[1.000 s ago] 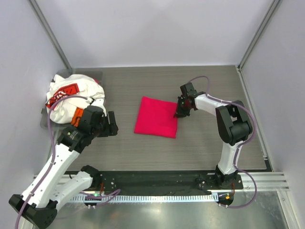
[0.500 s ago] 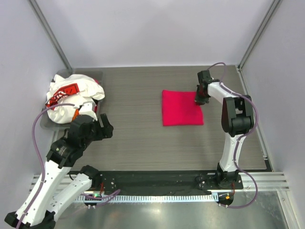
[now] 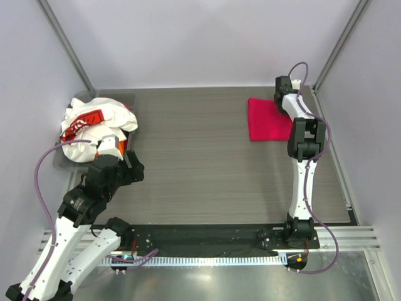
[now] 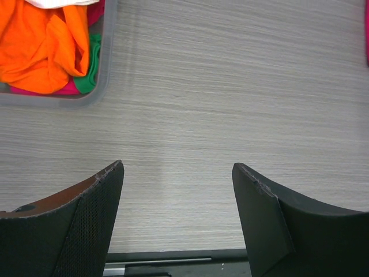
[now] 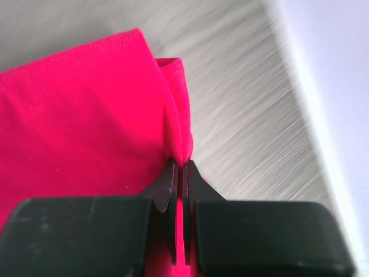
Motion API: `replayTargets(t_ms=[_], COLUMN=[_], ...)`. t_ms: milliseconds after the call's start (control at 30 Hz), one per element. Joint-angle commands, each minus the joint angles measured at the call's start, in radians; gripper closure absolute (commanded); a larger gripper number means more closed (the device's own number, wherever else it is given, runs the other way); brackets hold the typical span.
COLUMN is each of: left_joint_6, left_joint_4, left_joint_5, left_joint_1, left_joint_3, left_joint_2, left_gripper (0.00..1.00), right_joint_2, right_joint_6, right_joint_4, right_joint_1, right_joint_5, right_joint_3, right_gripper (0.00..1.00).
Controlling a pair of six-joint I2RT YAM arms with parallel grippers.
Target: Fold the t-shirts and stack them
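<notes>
Pinching the folded magenta-red t-shirt by its edge, the right gripper holds it at 1 o'clock. The left gripper hangs wide open beside the grey bin at 9 o'clock. Probably placing shirt 1; next, release and fetch the white t-shirt.

The surface is matt grey laminate with a fine wood grain. At two o'clock the magenta t-shirt is smooth, matt knit cloth. At ten o'clock the bin is smooth, slightly glossy grey plastic, and the orange t-shirt in it is soft, creased cloth. The left gripper has matt black plastic jaws, one of them finely dimpled.
</notes>
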Motion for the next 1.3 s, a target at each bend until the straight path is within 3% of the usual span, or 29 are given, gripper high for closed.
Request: replayTargets(t_ms=[0,100,533,633,767,867,933,967,1000,1033,1267], left_joint_6=[-0.018,-0.020,0.009,0.015,0.015,0.015,0.015,0.015,0.014,0.014,0.015], left_joint_4=[0.026,0.026,0.055,0.066,0.068,0.066,0.066,0.066,0.066,0.066,0.071], left_joint_5=[-0.046,-0.053,0.037,0.051,0.051,0.050,0.048,0.048,0.048,0.048,0.059], left_joint_1=[0.004,0.004,0.108,0.142,0.147,0.150,0.150,0.150,0.150,0.148,0.150], left_joint_3=[-0.003,-0.005,-0.011,-0.015,-0.017,-0.017,-0.017,-0.017,-0.018,-0.018,-0.020], left_joint_2=[-0.018,-0.024,-0.047,-0.063,-0.064,-0.067,-0.069,-0.072,-0.073,-0.075,-0.067], left_gripper=[0.23,0.23,0.23,0.23,0.23,0.23,0.23,0.23,0.23,0.23,0.23], right_joint_2=[0.087,0.127,0.231,0.280,0.331,0.345,0.347,0.345,0.328,0.315,0.057], right_joint_6=[-0.099,-0.120,-0.278,-0.245,-0.221,-0.203,-0.191,-0.177,-0.168,-0.140,-0.039], right_joint_4=[0.041,0.102,0.752,0.774,0.793,0.796,0.799,0.796,0.771,0.764,0.802], right_joint_1=[-0.027,-0.050,-0.056,-0.056,-0.056,-0.060,-0.060,-0.060,-0.060,-0.060,-0.019], right_joint_5=[0.238,0.266,0.329,0.375,0.441,0.475,0.505,0.505,0.517,0.528,0.533], right_joint_3=[0.180,0.280,0.336,0.391,0.435,0.440,0.439,0.439,0.436,0.422,0.225], right_gripper=[0.99,0.99,0.99,0.99,0.73,0.64,0.40,0.13,0.08,0.03,0.03])
